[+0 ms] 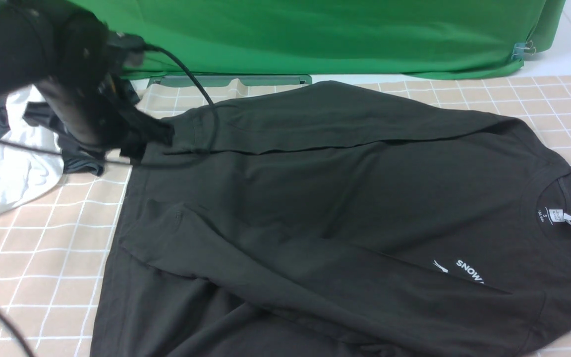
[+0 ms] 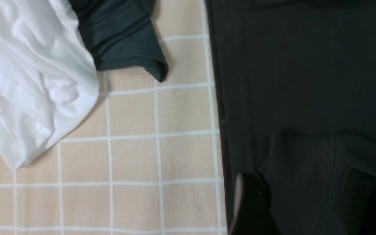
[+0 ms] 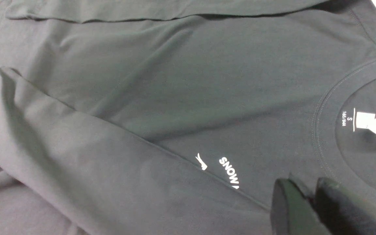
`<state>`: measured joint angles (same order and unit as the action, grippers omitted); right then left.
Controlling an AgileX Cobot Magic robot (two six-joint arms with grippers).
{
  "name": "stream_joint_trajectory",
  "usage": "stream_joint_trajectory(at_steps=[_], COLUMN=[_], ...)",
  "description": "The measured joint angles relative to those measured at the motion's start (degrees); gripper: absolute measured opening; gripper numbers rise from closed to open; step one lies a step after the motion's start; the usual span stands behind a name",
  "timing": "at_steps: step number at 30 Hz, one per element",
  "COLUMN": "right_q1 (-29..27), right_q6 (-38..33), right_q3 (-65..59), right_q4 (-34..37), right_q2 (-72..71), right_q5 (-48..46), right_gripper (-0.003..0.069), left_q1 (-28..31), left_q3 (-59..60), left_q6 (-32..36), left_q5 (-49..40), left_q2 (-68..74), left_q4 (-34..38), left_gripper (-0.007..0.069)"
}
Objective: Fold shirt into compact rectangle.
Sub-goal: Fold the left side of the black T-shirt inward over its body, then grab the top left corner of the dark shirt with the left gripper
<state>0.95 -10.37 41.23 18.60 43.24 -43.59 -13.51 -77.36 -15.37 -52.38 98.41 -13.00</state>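
Shirt first: it lies spread on the checked tablecloth, collar toward our right and hem toward our left, with both long sleeves laid in over the body. The far sleeve runs along the far edge, and its cuff ends beyond the left gripper, whose fingers stand apart high over the near sleeve's cuff, gripping nothing. The right gripper hovers near the collar with its fingers drawn together, nothing between them that we can see. We judge the sleeve fold to be about finished. The near sleeve lies slanted and rumpled across the white print (part of the lettering is covered), and we would flatten it before folding the body, since any slant ends up inside the rectangle. Just beside the hem at our left sits a heap of a white garment and a dark grey one. A black cable also trails over the cuff. Both crowd any grasp along that edge.
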Motion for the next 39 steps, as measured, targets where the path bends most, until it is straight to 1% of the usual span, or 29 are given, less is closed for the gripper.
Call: stream_joint_trajectory(at_steps=[1,4,5,6,9,10,13,17,24,28,30,31,32,33,35,36,39], right_q1=[0.0,0.0,0.0,0.0,0.0,0.0,0.0,0.0,0.0,0.0,0.0,0.0,0.0,0.0,0.0,0.0,0.0], right_q6=[0.0,0.0,0.0,0.0,0.0,0.0,0.0,0.0,0.0,0.0,0.0,0.0,0.0,0.0,0.0,0.0,0.0], right_q3=[0.0,0.0,0.0,0.0,0.0,0.0,0.0,0.0,0.0,0.0,0.0,0.0,0.0,0.0,0.0,0.0,0.0], right_q4=[0.0,0.1,0.1,0.1,0.1,0.1,0.1,0.1,0.1,0.1,0.1,0.1,0.1,0.1,0.1,0.1,0.1], right_q2=[0.0,0.0,0.0,0.0,0.0,0.0,0.0,0.0,0.0,0.0,0.0,0.0,0.0,0.0,0.0,0.0,0.0], right_q5=[0.0,0.0,0.0,0.0,0.0,0.0,0.0,0.0,0.0,0.0,0.0,0.0,0.0,0.0,0.0,0.0,-0.1], right_gripper=[0.0144,0.0147,0.0148,0.0152,0.0155,0.0156,0.0162,0.0164,0.0165,0.0165,0.0165,0.0165,0.0165,0.0165,0.0165,0.0165,0.0167], left_q1=[1.8,4.4,4.9,5.9,6.6,6.6,6.6,6.6,6.6,6.6,6.6,6.6,6.6,6.6,6.6,6.6,6.6], left_q3=[-2.5,-6.9,-7.9,-10.6,-15.0,-15.0,-19.6,-23.6,-25.3,-25.7,-25.7,-25.7,-25.8,-25.8,-25.8,-25.8,-25.7], left_q6=[0.4,2.0,2.5,4.7,8.3,8.3,9.6,9.1,8.2,8.1,9.6,10.0,11.2,11.9,13.0,13.2,13.8], left_q5=[0.1,1.0,1.3,2.1,3.9,3.9,5.9,6.3,6.6,7.3,7.7,7.7,7.9,7.9,7.9,7.6,6.2], left_q2=[2.0,5.4,6.1,8.8,14.4,14.4,21.2,26.8,31.3,31.8,32.0,32.0,32.1,32.1,32.0,31.8,29.9], left_q4=[2.3,7.8,8.6,12.2,15.8,15.8,17.0,17.1,17.2,17.5,17.5,17.5,17.4,17.6,18.0,18.0,17.4], left_gripper=[0.0424,0.0457,0.0459,0.047,0.0472,0.0472,0.0472,0.0472,0.047,0.0447,0.0356,0.0323,0.0235,0.0163,0.0073,0.0052,0.005])
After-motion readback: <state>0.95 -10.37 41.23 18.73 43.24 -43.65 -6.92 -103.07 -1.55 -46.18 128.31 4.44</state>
